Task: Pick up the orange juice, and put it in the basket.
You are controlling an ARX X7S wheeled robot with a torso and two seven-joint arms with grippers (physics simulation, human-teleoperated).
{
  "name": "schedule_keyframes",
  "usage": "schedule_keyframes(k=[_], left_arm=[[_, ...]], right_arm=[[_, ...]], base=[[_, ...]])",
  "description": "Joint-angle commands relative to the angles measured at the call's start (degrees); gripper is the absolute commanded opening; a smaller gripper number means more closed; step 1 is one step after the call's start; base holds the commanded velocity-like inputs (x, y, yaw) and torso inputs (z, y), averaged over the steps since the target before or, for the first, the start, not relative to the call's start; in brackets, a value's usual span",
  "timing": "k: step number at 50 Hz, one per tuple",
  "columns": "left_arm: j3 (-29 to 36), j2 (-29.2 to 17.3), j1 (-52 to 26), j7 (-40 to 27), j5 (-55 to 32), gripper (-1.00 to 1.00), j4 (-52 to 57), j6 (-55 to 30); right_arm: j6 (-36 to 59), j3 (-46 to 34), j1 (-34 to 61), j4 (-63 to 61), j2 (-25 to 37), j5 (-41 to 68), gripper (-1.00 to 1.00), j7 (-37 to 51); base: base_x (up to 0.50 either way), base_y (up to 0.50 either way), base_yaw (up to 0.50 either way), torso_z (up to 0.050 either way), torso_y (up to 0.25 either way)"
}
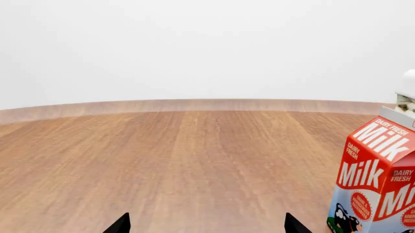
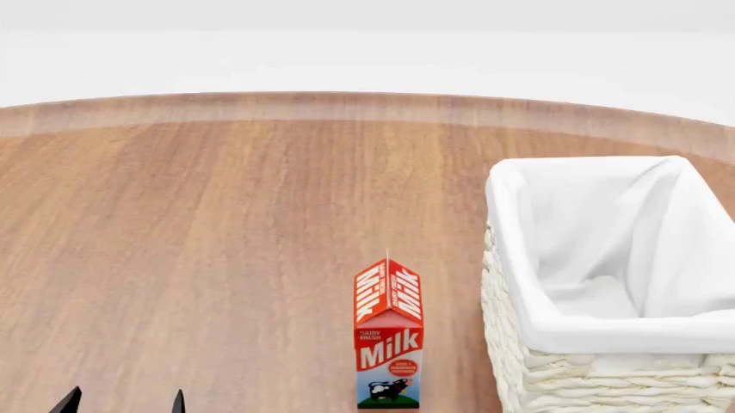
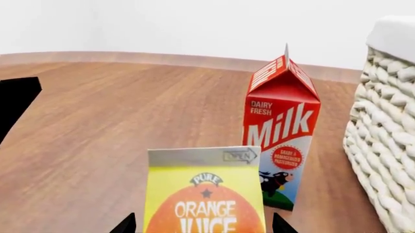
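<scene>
The orange juice carton (image 3: 204, 194) fills the near part of the right wrist view, with its grey top edge and "ORANGE JUICE" lettering facing the camera. My right gripper (image 3: 203, 224) stands with one fingertip on each side of the carton, a narrow gap showing on both sides. The carton and the right gripper are out of the head view. The white wicker basket (image 2: 505, 310) with its cloth liner stands at the right; its woven wall also shows in the right wrist view (image 3: 382, 145). My left gripper (image 2: 124, 401) is open and empty over the bare table, also seen in the left wrist view (image 1: 207, 224).
A red-and-white Milk carton (image 2: 388, 344) stands upright just left of the basket, and just beyond the orange juice (image 3: 282, 131). It also shows in the left wrist view (image 1: 379, 179). The round wooden table (image 2: 230, 241) ends at a curved far edge. A black shape (image 3: 16, 99) sits at the right wrist view's edge.
</scene>
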Motion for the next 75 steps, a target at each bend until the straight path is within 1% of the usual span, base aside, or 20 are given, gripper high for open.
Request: schedule_keyframes(k=[1,21,58,59,75], left_arm=[[0.21,-0.15,-0.06,-0.18,-0.16,1.00,-0.02,0.07],[0.57,-0.41,-0.15,-0.49,-0.41,1.00,-0.06,0.20],[1.19,-0.85,-0.32,-1.02,-0.86,1.00,-0.13,0.41],[1.21,-0.86,-0.32,-1.03,-0.87,1.00,-0.14,0.42],[1.47,-1.04,-0.39,-1.25,-1.06,1.00,-0.16,0.51]], right_arm=[[-0.39,-0.30,0.53,1.26,-0.20,0.20,1.00,0.13],[0.67,-0.95,1.00,0.13,0.18,0.52,1.00,0.70],[-0.33,-1.91,1.90,2.63,0.04,1.18,1.00,1.12],[-0.23,-1.84,1.92,2.39,0.07,1.24,-1.00,1.25],[0.26,-2.33,1.09,0.00,0.92,1.54,-1.00,1.85]], base=[[0.00,0.00,0.00,0.000,0.000],[0.00,0.00,0.00,0.000,0.000],[0.00,0.00,0.00,0.000,0.000],[0.00,0.00,0.00,0.000,0.000],[0.00,0.00,0.00,0.000,0.000]])
